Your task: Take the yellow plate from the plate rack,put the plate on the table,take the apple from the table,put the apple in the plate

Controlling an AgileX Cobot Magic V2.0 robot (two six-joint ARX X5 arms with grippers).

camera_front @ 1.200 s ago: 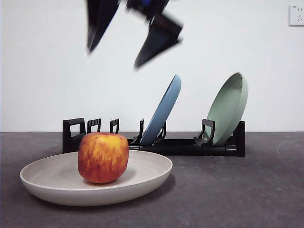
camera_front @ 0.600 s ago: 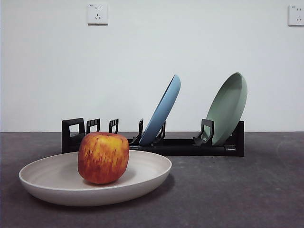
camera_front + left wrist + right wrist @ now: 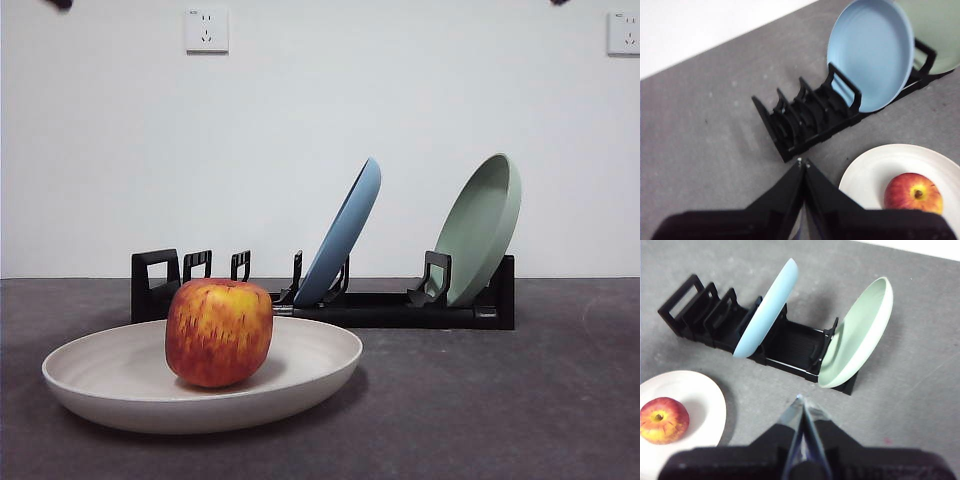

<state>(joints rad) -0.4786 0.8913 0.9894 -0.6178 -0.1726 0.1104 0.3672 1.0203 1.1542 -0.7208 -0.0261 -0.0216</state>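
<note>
1. Table (image 3: pixel 520 400): dark grey surface carrying everything, with the plate rack (image 3: pixel 400 308) toward the back and the yellow plate (image 3: pixel 310 365) lying flat nearer the front
2. Yellow plate: off the rack and on the table, cream-coloured, holding the apple (image 3: pixel 219 332) upright near its middle
3. Plate rack: black, with the light blue plate (image 3: pixel 345 235) and the sage green plate (image 3: pixel 485 225) leaning in its slots, the left slots bare
4. Apple: red streaked with yellow, stem up, resting inside the plate, touched by neither arm
5. Left gripper (image 3: pixel 803 165) and right gripper (image 3: pixel 800 401): both raised well above the table, jaws pressed together and empty
6. Step in hand: every step looks done, so the next move calls only for keeping both arms clear
</note>
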